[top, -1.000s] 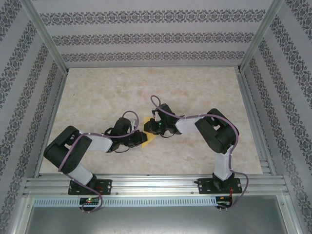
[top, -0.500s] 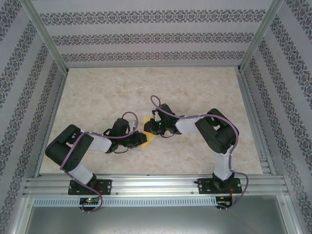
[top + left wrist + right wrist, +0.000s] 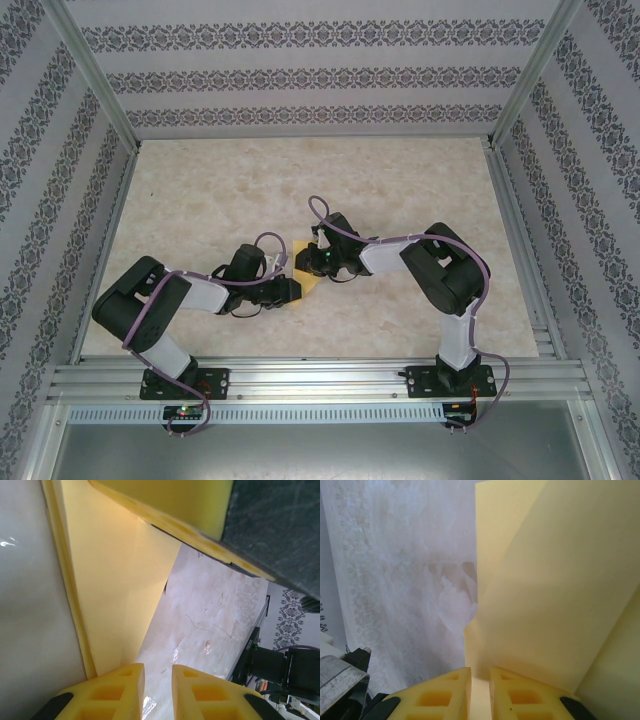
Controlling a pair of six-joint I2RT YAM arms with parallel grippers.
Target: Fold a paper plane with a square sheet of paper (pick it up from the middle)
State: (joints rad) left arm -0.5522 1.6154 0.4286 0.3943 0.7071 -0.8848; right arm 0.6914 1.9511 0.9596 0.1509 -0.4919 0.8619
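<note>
The square sheet of paper (image 3: 303,274) lies mid-table (image 3: 400,170) between both arms' jaws

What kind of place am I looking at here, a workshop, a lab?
Most likely a robot test booth in a lab. Two arms are bolted to an aluminium rail at the edge of a marble-patterned table, patterned screens wall it in, and the arms work on yellow paper.

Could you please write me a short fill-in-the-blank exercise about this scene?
1. The paper between the two end effectors is ____ in colour.
2. In the top view, the paper lies on the table between the left end effector and the ____ end effector.
3. The enclosure walls carry a ____ pattern.

Missing words: yellow; right; floral
</note>
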